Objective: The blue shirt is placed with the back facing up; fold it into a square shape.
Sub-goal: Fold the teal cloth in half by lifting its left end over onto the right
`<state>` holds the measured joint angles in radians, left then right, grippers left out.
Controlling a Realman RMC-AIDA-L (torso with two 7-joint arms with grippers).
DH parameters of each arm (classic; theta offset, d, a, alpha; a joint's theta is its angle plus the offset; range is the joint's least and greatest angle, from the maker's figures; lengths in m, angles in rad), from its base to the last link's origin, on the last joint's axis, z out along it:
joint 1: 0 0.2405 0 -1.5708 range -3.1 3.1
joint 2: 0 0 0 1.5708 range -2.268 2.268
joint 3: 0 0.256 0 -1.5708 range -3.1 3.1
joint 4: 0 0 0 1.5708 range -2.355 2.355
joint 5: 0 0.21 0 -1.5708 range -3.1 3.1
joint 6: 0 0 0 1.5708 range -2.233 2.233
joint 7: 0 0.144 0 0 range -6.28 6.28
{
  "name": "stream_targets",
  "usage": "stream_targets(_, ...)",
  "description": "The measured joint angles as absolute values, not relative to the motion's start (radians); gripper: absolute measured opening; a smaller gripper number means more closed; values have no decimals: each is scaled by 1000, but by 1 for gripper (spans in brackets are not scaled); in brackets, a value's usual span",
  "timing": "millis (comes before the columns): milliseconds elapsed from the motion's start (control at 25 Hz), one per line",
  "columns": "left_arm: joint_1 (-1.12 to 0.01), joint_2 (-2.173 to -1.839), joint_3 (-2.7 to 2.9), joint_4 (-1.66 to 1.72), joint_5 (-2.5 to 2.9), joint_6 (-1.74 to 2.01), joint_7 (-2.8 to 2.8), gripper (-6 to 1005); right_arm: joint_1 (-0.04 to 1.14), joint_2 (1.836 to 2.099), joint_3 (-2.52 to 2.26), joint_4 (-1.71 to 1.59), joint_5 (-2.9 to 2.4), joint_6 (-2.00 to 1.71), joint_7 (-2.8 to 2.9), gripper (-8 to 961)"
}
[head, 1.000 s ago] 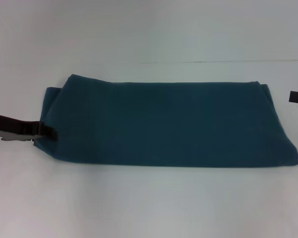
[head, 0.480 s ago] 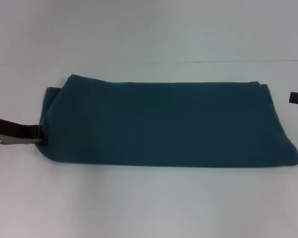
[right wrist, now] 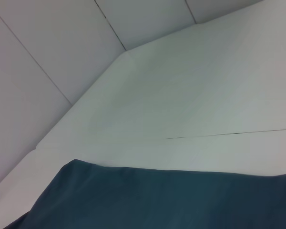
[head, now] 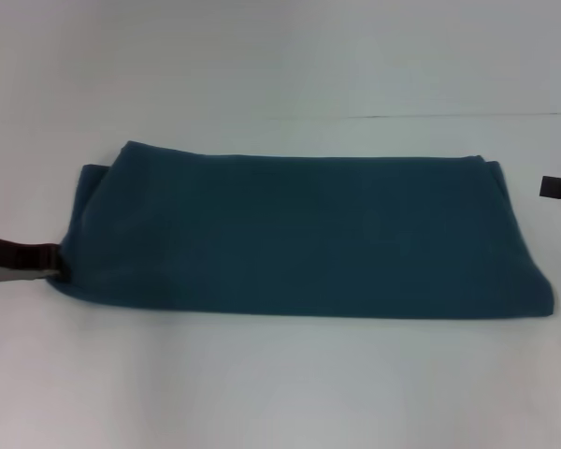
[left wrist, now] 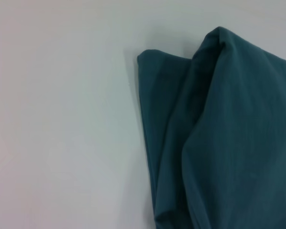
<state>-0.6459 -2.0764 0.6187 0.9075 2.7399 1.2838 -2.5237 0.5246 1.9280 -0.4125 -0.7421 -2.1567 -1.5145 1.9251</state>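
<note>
The blue shirt [head: 299, 234] lies folded into a long plain band across the white table, its length running left to right. My left gripper [head: 51, 263] sits low at the shirt's near left corner, shut on the fabric edge there. The left wrist view shows that end of the blue shirt [left wrist: 229, 143] with layered folds, and no fingers. My right gripper [head: 558, 187] hovers at the far right, just off the shirt's right end and clear of the cloth. In the right wrist view, the blue shirt [right wrist: 171, 200] fills the lower part.
The white table [head: 280, 393] spreads out around the shirt. A thin seam [head: 430, 116] runs across it behind the shirt. Pale wall panels [right wrist: 47, 57] stand beyond the table's far edge.
My left gripper has drawn back to the left and slightly nearer. The shirt's left end followed it, so the whole band shifted a little leftward. The right gripper has barely moved.
</note>
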Motion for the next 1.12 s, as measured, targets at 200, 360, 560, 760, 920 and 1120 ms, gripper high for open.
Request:
stream_targets(200, -614, -2075, 592, 943, 2740, 1289, -2518, 8, 525, 1939, -413, -740, -2151, -1511, 1925, 917)
stream_targets(360, -590, -2068, 562, 959, 2740, 1291, -2511, 7, 527, 1948, -413, -730, -2130, -1510, 1925, 917)
stream_targets(560, -577, -2051, 470, 968, 2755, 1298, -2466, 7, 542, 1954, -415, -693, -2122, -1496, 1925, 916)
stream_targets(760, -568, -2038, 425, 984, 2796, 1308, -2446, 8, 557, 1973, -420, -684, -2120, -1484, 1924, 916)
stream_targets(920, -559, -2033, 404, 1001, 2815, 1311, -2442, 8, 561, 1980, -421, -684, -2120, -1478, 1924, 916)
stream_targets(1120, -563, -2031, 388, 1006, 2796, 1355, -2427, 8, 559, 1981, -418, -684, -2120, -1482, 1918, 917)
